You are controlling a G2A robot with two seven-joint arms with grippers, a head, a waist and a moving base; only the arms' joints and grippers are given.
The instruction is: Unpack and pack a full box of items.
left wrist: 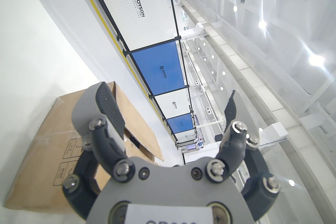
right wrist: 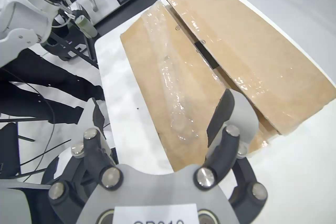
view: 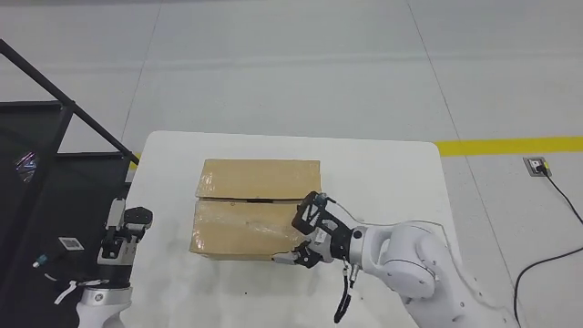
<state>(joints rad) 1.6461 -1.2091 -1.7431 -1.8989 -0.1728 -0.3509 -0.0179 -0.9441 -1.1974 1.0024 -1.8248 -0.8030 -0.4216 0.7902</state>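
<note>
The cardboard box [view: 258,208] sits on the white table [view: 401,173] with both top flaps down and a dark slit [right wrist: 204,51] open along the seam between them. The far flap [right wrist: 249,51] rides slightly above the flap on my side [right wrist: 147,57]. My right gripper [right wrist: 162,98] is at the box's right end with its fingers spread wide and nothing between them. One finger [right wrist: 223,109] lies over the end of the seam and the other hangs off the box's side nearest me. My left gripper [left wrist: 168,93] is parked off the box's left end, well apart from it, jaws also wide and empty, pointing up and away. I judge the cardboard stiff enough to hinge cleanly at its crease, but the glossy tape [right wrist: 170,88] running along the flaps looks slick, so I would not pinch there. The best hold looks like the raised free edge of the far flap, at the right-end corner beside the seam, where a finger can slip underneath. If the box is full, as the task says, it should be heavy enough to stay put while a flap lifts.
</note>
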